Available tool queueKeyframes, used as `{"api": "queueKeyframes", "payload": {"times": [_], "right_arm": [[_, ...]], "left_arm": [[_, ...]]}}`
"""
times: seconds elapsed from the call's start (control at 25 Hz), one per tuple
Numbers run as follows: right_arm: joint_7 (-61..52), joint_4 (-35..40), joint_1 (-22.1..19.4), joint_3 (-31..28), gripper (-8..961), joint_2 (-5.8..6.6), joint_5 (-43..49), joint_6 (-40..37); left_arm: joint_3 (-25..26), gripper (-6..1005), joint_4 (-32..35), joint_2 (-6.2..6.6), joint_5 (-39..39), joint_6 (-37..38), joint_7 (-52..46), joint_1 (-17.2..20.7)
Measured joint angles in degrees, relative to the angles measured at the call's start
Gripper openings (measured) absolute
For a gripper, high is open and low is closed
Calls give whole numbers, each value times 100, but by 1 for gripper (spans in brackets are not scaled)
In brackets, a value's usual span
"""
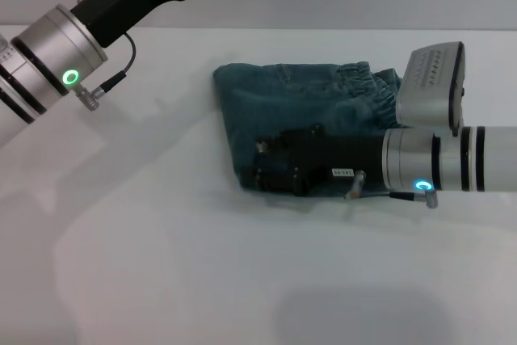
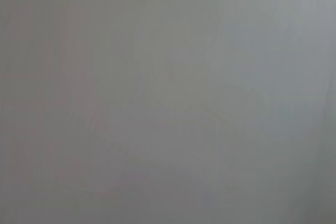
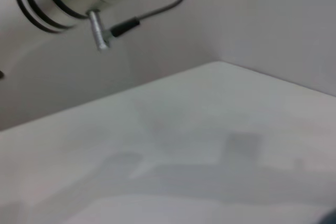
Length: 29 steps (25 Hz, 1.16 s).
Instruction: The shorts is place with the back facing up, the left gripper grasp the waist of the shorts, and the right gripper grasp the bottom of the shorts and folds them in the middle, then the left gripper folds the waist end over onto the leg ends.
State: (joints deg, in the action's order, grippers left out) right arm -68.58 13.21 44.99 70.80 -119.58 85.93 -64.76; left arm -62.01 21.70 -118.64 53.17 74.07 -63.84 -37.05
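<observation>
Right gripper [image 1: 271,166] hovers above the folded shorts [image 1: 299,107], can't tell if it's clenched; left arm [image 1: 73,46] raised off to the side

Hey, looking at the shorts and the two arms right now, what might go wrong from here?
The right gripper is raised above the near edge of the folded shorts; coming down could drag the fabric and undo the fold. The elastic waist lies bunched beside the right arm's wrist camera, so the arm might catch it. The left arm is raised off to the left, its gripper out of view, so a fresh grasp needs a long reach.
</observation>
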Motion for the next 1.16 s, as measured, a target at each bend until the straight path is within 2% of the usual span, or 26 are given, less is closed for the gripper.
{"api": "queueKeyframes", "payload": {"times": [0.16,0.36,0.4,0.48,0.6,0.8,1.0,1.16], "right_arm": [[157,63,-142,16,568,18,37,-563],[698,518,-725,-63,568,31,-132,-1520],[995,703,-1055,-86,568,31,-644,-1785],[1129,743,-1184,-87,568,39,-941,-1863],[1676,761,-1696,-163,568,64,-2159,-2021],[2935,631,-2506,-707,568,50,-4188,-2281],[3800,170,-2897,-1244,568,63,-6016,-2567],[4241,-150,-3033,-1950,568,68,-6781,-2593]], "left_arm": [[-2,838,-6,0,-37,31,-5,79],[-37,838,-8,4,-177,49,31,188],[-34,838,-8,6,-193,59,39,212],[-13,838,-7,7,-225,93,55,277],[5,838,-5,9,-367,169,78,426],[-13,838,-15,8,-917,372,339,814],[-1,838,-378,-3,-1599,733,877,1214],[10,838,-954,-5,-2346,1172,1484,1380]]}}
